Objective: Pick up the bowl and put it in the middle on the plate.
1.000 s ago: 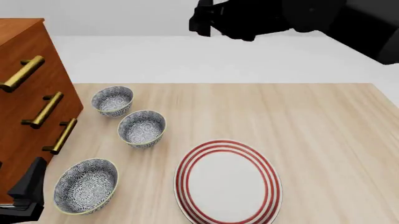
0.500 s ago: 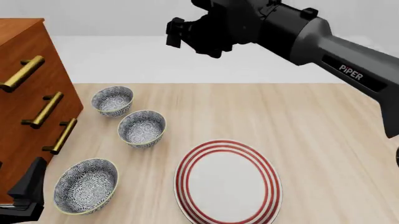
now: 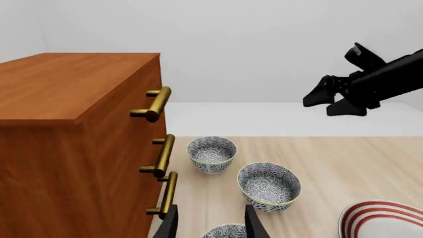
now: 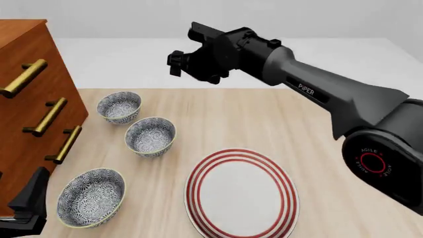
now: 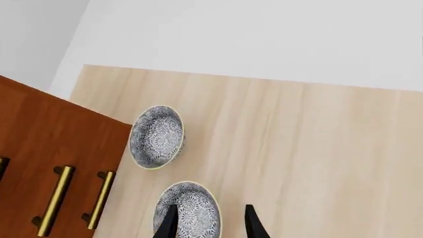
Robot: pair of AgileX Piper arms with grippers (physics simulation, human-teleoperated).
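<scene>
Left gripper [image 4: 26, 208] sits at the near left table edge, beside the cabinet [image 4: 29, 99]; in its wrist view the two fingertips stand apart with nothing between them. Just ahead of it lies the nearest bowl [image 4: 90, 197], largest in the front view. Plate [image 4: 241, 193] rests to the right of that bowl, apart from it, bare white centre. Middle bowl [image 4: 150, 136] stands farther back, touching nothing. Farthest bowl [image 4: 120, 107] stands close to the cabinet front. Which of the three is the task's bowl cannot be told. Right gripper [image 4: 182, 64] hangs high over the far table edge, fingers parted, holding nothing; its wrist view looks down on the two farther bowls.
</scene>
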